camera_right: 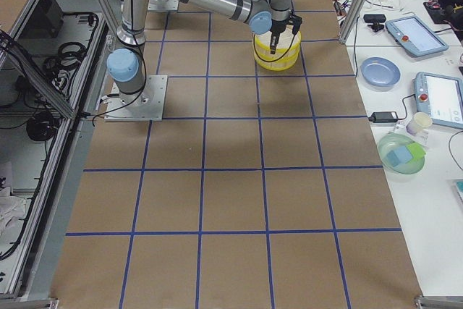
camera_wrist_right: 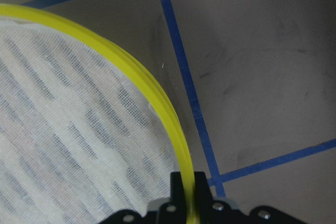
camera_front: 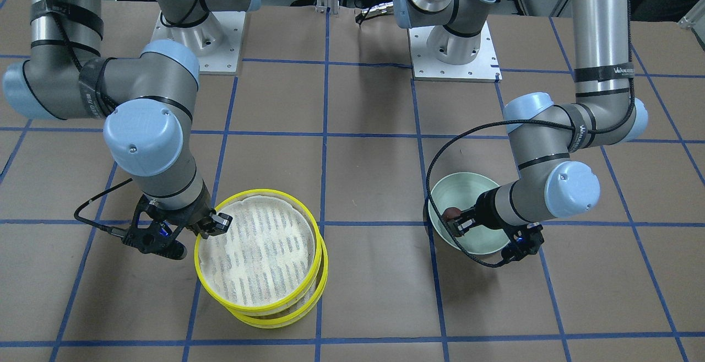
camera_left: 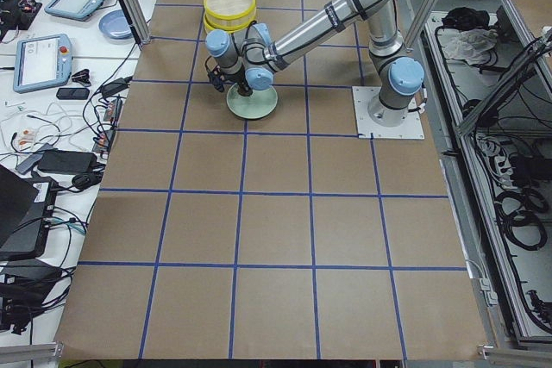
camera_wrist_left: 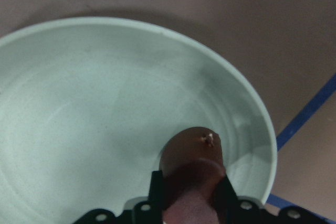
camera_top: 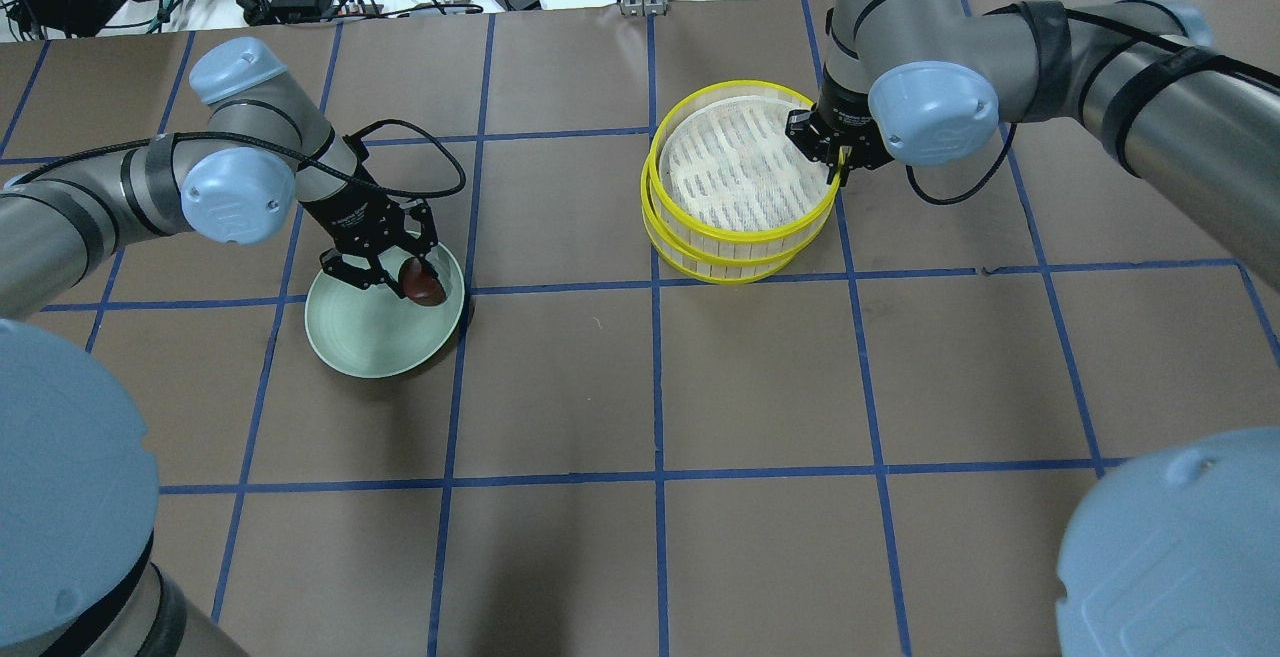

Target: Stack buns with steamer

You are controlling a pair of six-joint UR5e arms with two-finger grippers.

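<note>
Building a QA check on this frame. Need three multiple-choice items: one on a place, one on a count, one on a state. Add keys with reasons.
1. Where is the brown bun?
A. on the bare table
B. in the left claw, over the green plate
C. on the robot's base plate

2. How many yellow-rimmed tiers are stacked?
A. one
B. two
C. three

3. What is the right claw doing?
A. hanging open
B. shut on the green plate
C. shut on the top tier at its rim

Key
1 B: the left wrist view shows the brown bun between the claw's fingers, with the plate beneath.
2 B: the top tier sits skewed on the lower tier.
3 C: the right wrist view shows the yellow rim pinched between its fingers.
</note>
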